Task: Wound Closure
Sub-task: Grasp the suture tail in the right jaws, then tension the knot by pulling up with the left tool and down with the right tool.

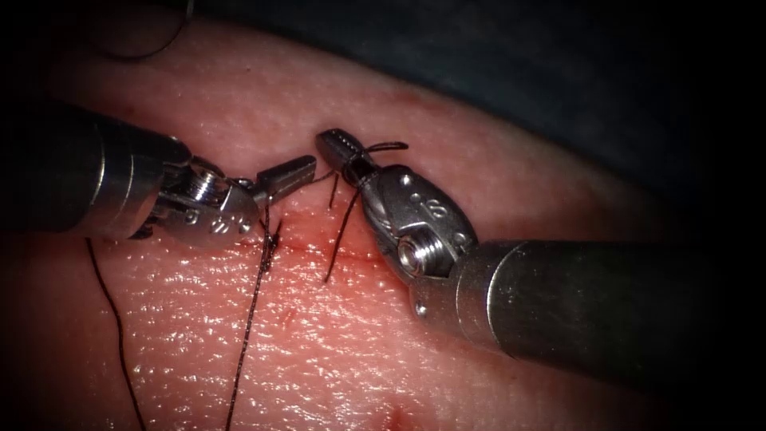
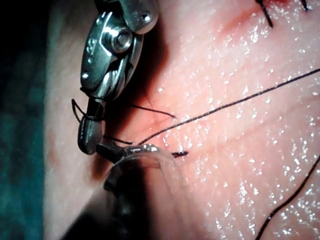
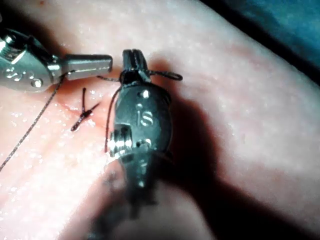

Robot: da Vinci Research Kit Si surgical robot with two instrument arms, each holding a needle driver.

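Note:
My left tool's jaws (image 1: 289, 173) are shut on the long dark thread (image 1: 251, 319), which runs down from them past a stitch knot (image 1: 271, 236) on the red cut (image 1: 359, 254). Just to the right, my right tool's jaws (image 1: 337, 144) are shut with thread wound around their base. A short end (image 1: 391, 146) sticks out to the right and another strand (image 1: 338, 239) trails down to the cut. The right wrist view has the right jaws (image 3: 132, 57) with that wrap, tip to tip with the left jaws (image 3: 92, 63). I cannot make out the needle for sure.
A second dark strand (image 1: 116, 319) lies over the tissue (image 1: 447, 375) at the lower left. A dark curved strand (image 1: 155, 49) sits at the tissue's far upper left edge. Red fluid stains the cut near the knot (image 3: 82, 115).

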